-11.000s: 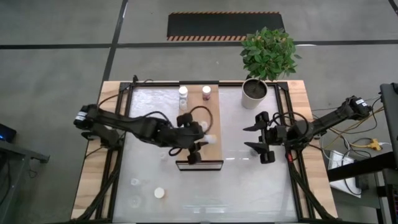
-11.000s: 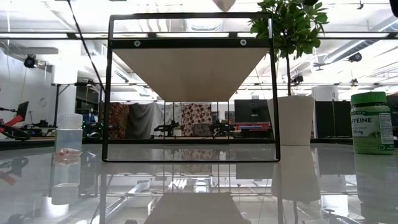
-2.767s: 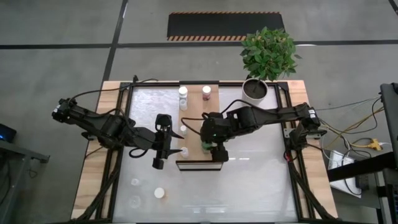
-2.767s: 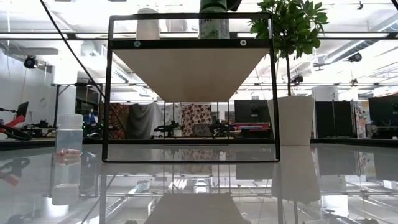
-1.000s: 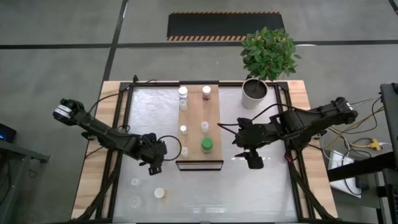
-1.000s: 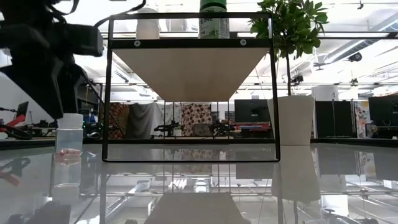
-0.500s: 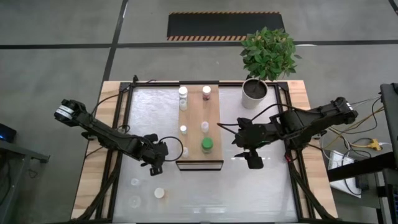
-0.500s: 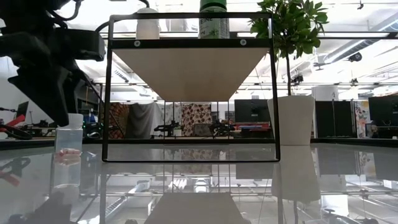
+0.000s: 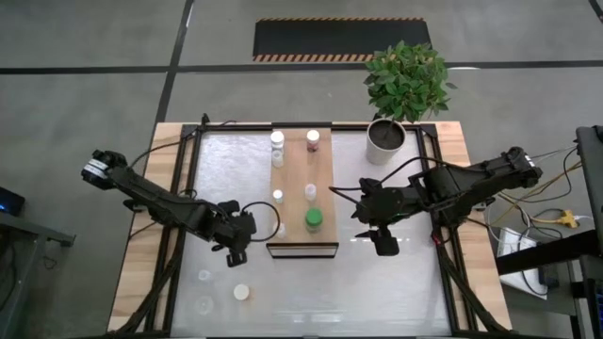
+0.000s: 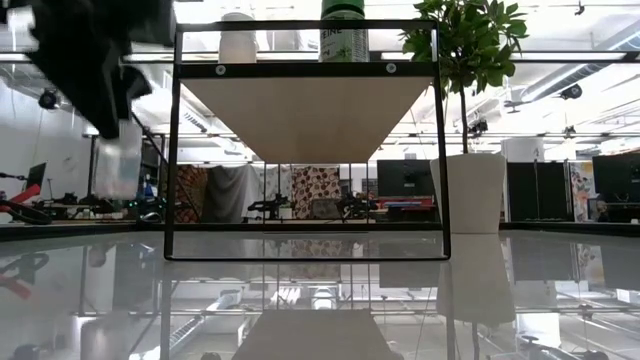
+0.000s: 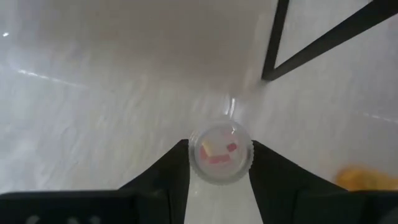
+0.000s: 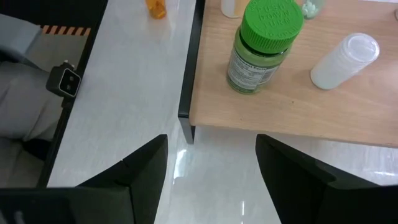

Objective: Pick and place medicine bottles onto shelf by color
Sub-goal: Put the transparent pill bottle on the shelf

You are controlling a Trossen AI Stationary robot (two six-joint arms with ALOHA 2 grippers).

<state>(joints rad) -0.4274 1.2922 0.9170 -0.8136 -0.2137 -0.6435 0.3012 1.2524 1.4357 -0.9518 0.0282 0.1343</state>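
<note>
The shelf (image 9: pixel 303 193) is a light-wood plank on a black frame (image 10: pixel 305 68). On it stand several bottles, among them a maroon one (image 9: pixel 313 141) and a green-capped one (image 9: pixel 313 220) (image 12: pixel 264 46). My left gripper (image 9: pixel 236 249) (image 11: pixel 220 163) hovers just left of the shelf's near end, shut on a small clear bottle (image 10: pixel 118 160) with pink and yellow pieces inside. My right gripper (image 9: pixel 367 224) (image 12: pixel 211 180) waits open, right of the shelf, facing the green-capped bottle. Three more small bottles (image 9: pixel 242 293) stand on the table near its near-left part. My left gripper pinches the clear bottle between its two fingers, one on either side of its round upper end (image 11: pixel 220 152). The fingers (image 11: pixel 168 177) come from above, pointing down. The bottle hangs below them, lifted clear of the table and roughly upright (image 10: pixel 118 170).
A white plant pot (image 9: pixel 386 141) (image 10: pixel 470 205) with a leafy plant stands at the far right of the glossy table. The shelf's black frame leg (image 11: pixel 311 43) is close beside the held bottle. A white bottle (image 12: pixel 345 59) sits beside the green-capped one.
My left gripper has risen with the clear bottle. A second ago the bottle stood on the table under the gripper. Now it hangs well above the tabletop. The right arm has kept still.
</note>
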